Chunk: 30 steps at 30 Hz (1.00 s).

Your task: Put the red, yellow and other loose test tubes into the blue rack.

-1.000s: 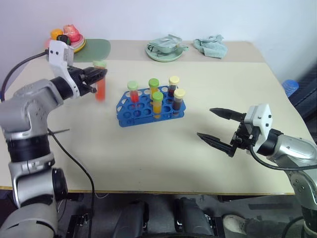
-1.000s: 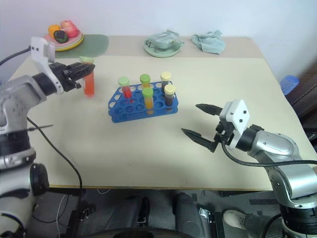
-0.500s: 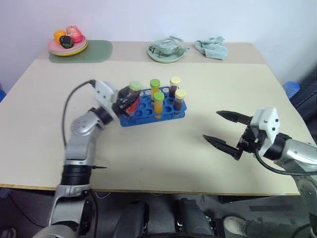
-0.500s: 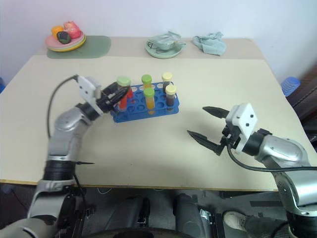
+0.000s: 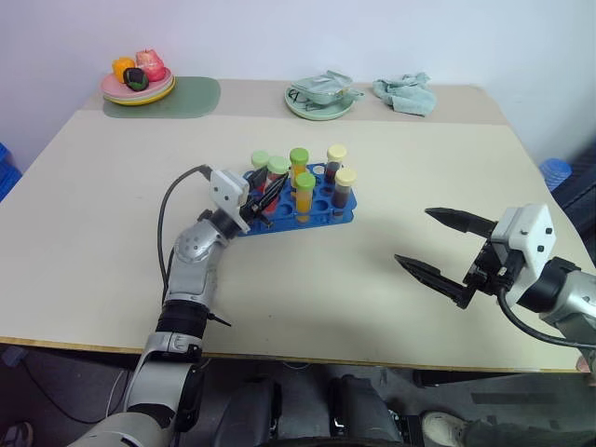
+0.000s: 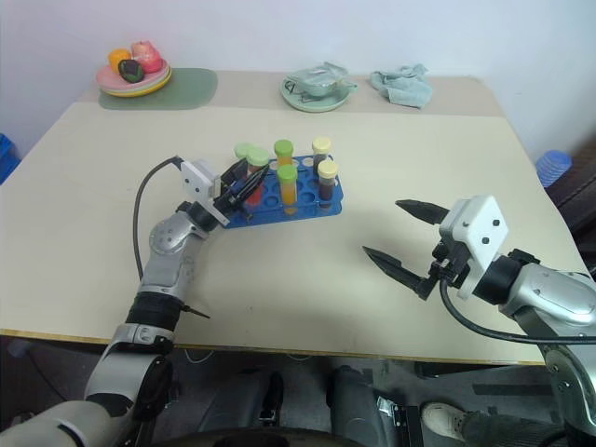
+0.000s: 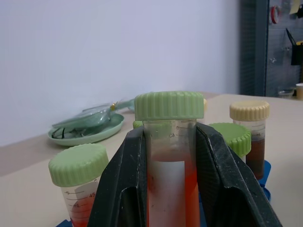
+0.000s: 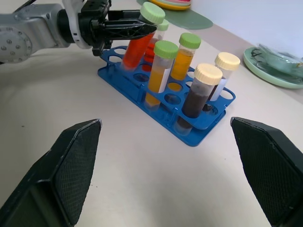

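Note:
My left gripper point(image 5: 267, 192) is shut on a red test tube point(image 8: 138, 46) with a green cap, seen close up between the black fingers point(image 7: 124, 175). The tube leans over the left end of the blue rack point(image 5: 324, 214), its lower end at one of the holes there. Standing in the rack are another red tube point(image 5: 260, 166), two yellow-orange tubes with green caps point(image 8: 161, 66) and two dark brown tubes with cream caps point(image 8: 199, 92). My right gripper point(image 5: 415, 237) hangs open and empty over the table, well to the right of the rack.
Along the far edge are a plate of fruit point(image 5: 138, 86) on a green mat point(image 5: 186, 94), a pale green dish point(image 5: 321, 98) and a crumpled cloth point(image 5: 405, 91). A blue object point(image 5: 555, 169) sits beyond the table's right edge.
My left arm swung down and to the right from high at the left, bringing the red tube to the rack's left end. The right gripper drew back slightly, still open. The camera shifted.

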### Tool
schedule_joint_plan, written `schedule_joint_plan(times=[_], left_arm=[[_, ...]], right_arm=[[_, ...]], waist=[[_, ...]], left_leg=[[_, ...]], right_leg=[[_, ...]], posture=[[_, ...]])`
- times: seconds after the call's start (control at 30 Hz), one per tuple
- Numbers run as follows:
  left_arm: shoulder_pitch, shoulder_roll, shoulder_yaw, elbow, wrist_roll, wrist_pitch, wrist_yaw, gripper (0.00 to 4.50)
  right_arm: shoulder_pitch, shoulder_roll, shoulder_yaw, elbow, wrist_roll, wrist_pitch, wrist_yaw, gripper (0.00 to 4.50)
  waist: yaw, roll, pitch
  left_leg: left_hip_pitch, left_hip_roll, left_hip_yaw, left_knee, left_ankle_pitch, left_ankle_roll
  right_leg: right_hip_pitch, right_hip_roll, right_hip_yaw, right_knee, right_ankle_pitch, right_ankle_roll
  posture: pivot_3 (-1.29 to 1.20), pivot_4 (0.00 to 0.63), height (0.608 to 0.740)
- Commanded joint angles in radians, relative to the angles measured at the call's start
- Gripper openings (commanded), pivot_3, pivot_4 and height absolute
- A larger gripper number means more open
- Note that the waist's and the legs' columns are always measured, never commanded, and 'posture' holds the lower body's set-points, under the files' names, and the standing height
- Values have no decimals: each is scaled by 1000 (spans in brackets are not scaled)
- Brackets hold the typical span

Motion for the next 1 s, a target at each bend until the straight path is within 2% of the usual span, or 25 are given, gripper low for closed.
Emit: schedule_joint_plan(times=[0.03,0.13,0.27,0.3,0.5,0.57,0.8,0.9,1.0], left_arm=[[-8,9,-2,58,5,-14,-9,777],[0,12,2,61,-41,-12,-68,2237],[-6,6,23,34,-41,-12,-9,4270],[-1,12,23,3,-58,13,-18,4413],[89,136,36,-265,-50,242,31,4413],[144,192,74,-345,-181,394,-37,4413],[310,367,216,-407,-349,478,-230,4413],[386,453,266,-417,-320,464,-249,4413],[443,516,313,-423,-350,476,-301,4413]], right_arm=[[-5,-15,-32,-33,20,1,-9,4500],[-16,-17,-24,-28,20,3,-12,4500],[-36,-18,-7,-13,13,1,-9,4500],[-41,-17,-1,-7,11,-1,-6,4500],[-63,2,49,33,-10,-28,10,4500],[-57,16,71,52,-25,-50,15,4500],[-1,92,113,147,-109,-162,19,4500],[55,102,68,148,-101,-173,29,4500],[128,98,9,136,-88,-180,45,4500]], waist=[[0,0,0],[-3,0,0],[-2,-1,0],[-2,-1,0],[-10,0,0],[-20,0,0],[-30,0,0],[-28,0,0],[-25,0,0]], left_leg=[[1,0,0,0,0,0],[2,0,0,0,-1,1],[1,0,0,-1,-1,1],[1,0,0,-1,-1,1],[1,0,0,-1,-1,1],[2,1,0,-2,-1,1],[2,1,0,-3,-1,1],[2,1,0,-3,-1,1],[2,1,0,-3,-1,1]], right_leg=[[1,0,0,0,0,0],[2,0,0,0,0,0],[1,0,0,0,0,0],[1,0,0,-1,0,0],[1,0,0,-1,0,0],[1,0,0,-1,0,0],[1,0,0,-1,0,0],[1,0,0,-1,0,-1],[1,0,0,-1,0,-1]], posture=[[0,150,740],[0,150,740],[0,150,740],[0,150,740],[0,150,740],[0,150,740],[0,150,740],[0,150,740],[0,150,740]])
